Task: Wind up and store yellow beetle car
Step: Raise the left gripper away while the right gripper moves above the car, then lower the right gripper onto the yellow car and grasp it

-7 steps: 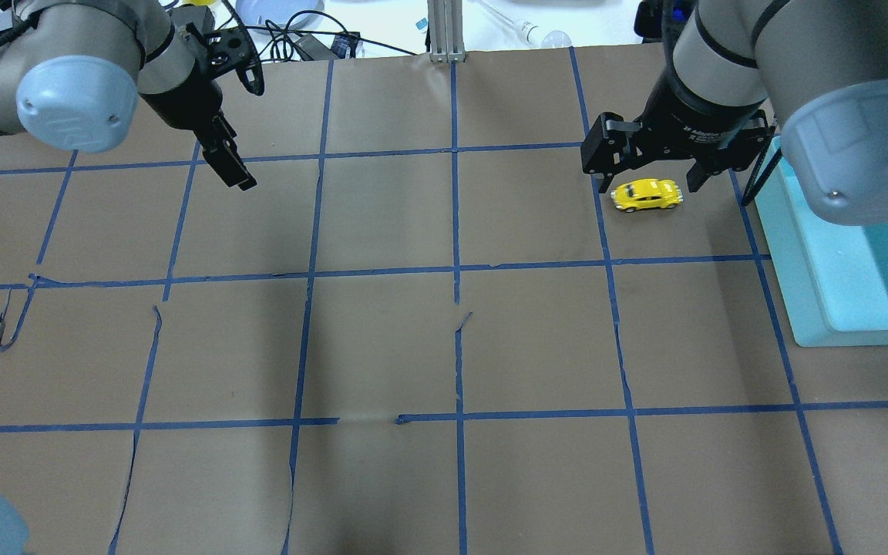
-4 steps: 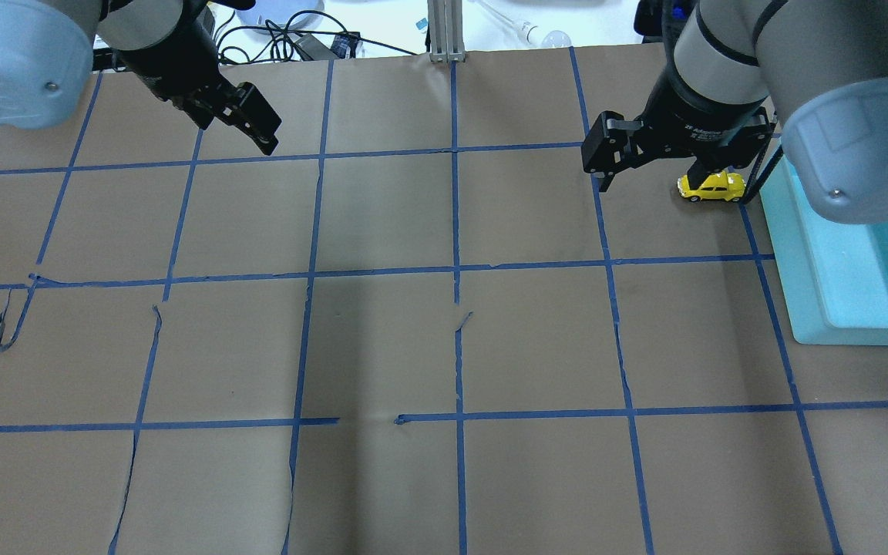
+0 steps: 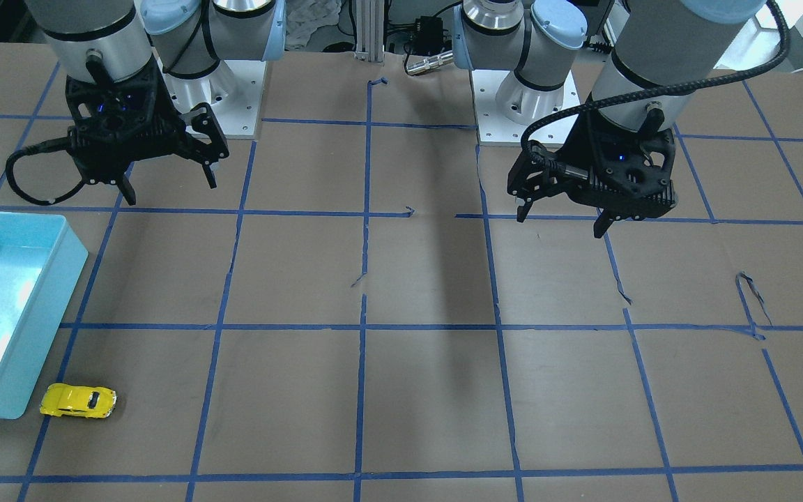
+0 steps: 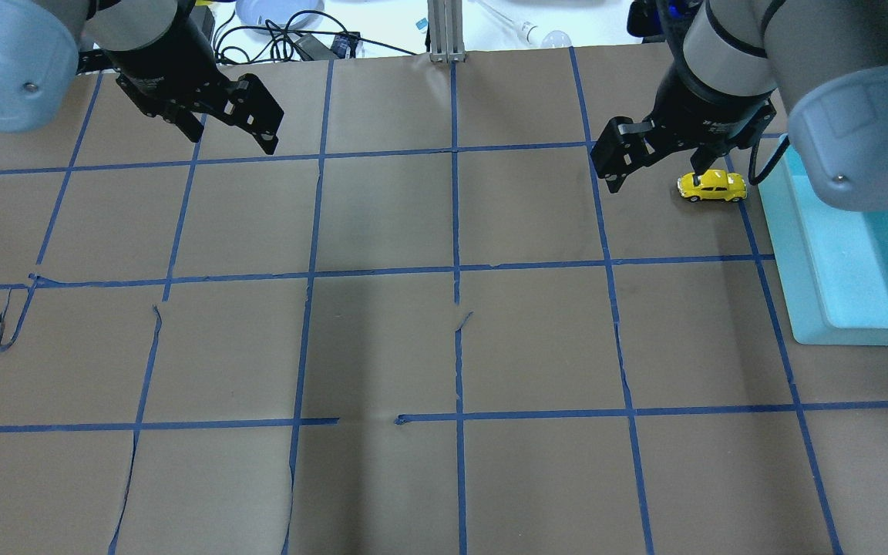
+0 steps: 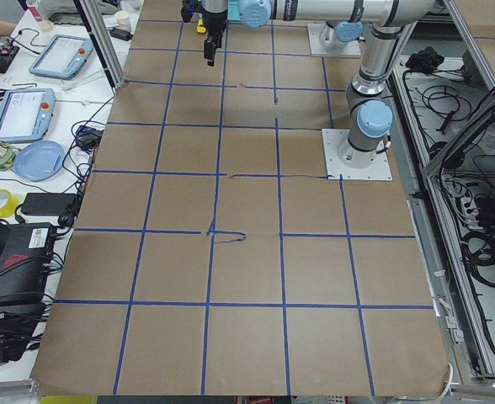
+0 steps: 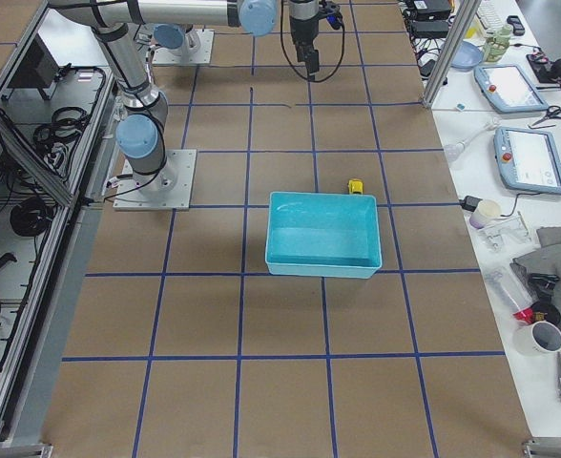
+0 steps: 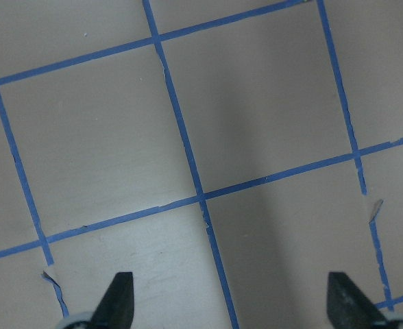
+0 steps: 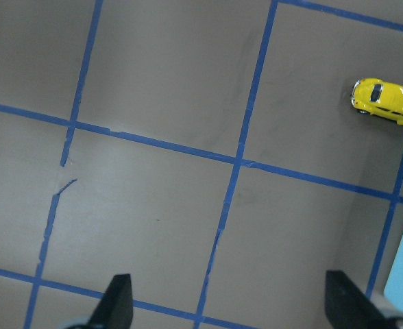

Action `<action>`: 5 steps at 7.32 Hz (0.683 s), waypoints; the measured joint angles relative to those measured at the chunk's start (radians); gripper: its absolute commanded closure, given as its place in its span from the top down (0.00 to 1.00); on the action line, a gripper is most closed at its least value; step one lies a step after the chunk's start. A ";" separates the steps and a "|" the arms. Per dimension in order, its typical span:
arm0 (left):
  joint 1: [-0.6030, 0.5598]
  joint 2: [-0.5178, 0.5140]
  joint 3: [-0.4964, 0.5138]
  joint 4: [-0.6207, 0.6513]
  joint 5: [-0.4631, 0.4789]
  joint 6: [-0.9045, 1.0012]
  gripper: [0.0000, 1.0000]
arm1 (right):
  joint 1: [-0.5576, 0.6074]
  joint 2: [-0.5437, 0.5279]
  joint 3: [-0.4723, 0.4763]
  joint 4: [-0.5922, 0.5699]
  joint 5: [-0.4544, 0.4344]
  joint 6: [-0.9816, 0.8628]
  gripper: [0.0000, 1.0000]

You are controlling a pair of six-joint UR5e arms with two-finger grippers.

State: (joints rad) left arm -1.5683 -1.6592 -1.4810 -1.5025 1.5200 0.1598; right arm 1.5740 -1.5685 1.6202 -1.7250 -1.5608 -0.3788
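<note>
Since a second ago the yellow beetle car (image 4: 712, 186) has rolled out from well below my right fingers and across the counter (image 4: 382, 347) toward the blue tub (image 4: 806, 254); over the last half second it has stayed put. It sits on its wheels just beside the tub's corner, outside it, and the front camera shows it by the tub's outer wall. My right hand (image 4: 656, 173) is spread wide with nothing in it. It hangs above the counter, and its wrist camera shows the car off to the upper right, clear of both fingertips. My left hand (image 4: 232, 139) has swung round since then and is also wide open and empty, over bare brown paper and blue tape lines (image 7: 188, 157), well apart from the car.
</note>
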 measured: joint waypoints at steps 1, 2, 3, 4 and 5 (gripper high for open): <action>-0.001 0.014 -0.004 -0.013 0.000 -0.037 1.00 | -0.035 0.053 -0.033 -0.004 0.000 -0.146 1.00; -0.002 0.025 -0.007 -0.022 0.002 -0.052 1.00 | -0.069 0.105 -0.061 -0.007 0.002 -0.286 1.00; -0.001 0.034 -0.013 -0.026 0.003 -0.058 1.00 | -0.103 0.151 -0.076 -0.024 0.002 -0.424 1.00; 0.000 0.042 -0.020 -0.027 0.003 -0.060 1.00 | -0.137 0.193 -0.079 -0.059 0.001 -0.536 1.00; 0.002 0.047 -0.024 -0.025 0.003 -0.058 1.00 | -0.165 0.234 -0.076 -0.096 0.002 -0.603 1.00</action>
State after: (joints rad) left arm -1.5662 -1.6122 -1.5047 -1.5277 1.5229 0.1015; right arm 1.4085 -1.3342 1.5442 -1.8206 -1.5585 -0.9817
